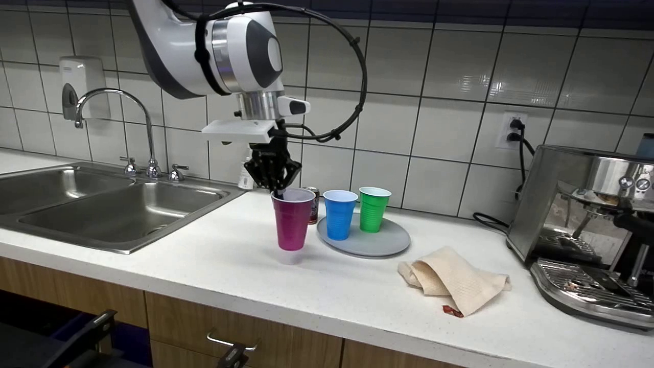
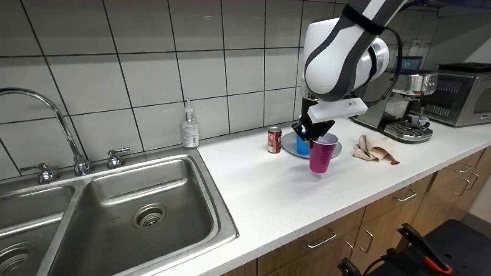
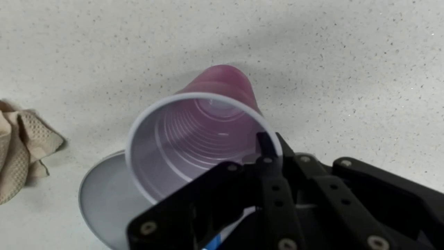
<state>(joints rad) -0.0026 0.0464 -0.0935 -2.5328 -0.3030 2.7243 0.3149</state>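
My gripper (image 1: 277, 194) is shut on the rim of a magenta cup (image 1: 293, 224). In the wrist view, one fingertip of the gripper (image 3: 276, 143) is inside the magenta cup (image 3: 222, 79) and the other is outside its wall. The cup looks empty. It hangs nearly upright, a little above the white counter, in both exterior views. A grey plate (image 1: 379, 247) beside it bears a blue cup (image 1: 339, 219) and a green cup (image 1: 373, 212). The green cup is hidden in an exterior view where the blue cup (image 2: 302, 146) partly shows behind the gripper (image 2: 310, 142).
A soda can (image 2: 274, 140) stands behind the cups. A crumpled beige cloth (image 1: 460, 281) lies on the counter, with a small red scrap (image 1: 452, 311) beside it. A steel sink (image 2: 153, 191), a soap bottle (image 2: 190, 130) and an espresso machine (image 1: 587, 214) stand around. A tiled wall (image 1: 449, 122) is behind.
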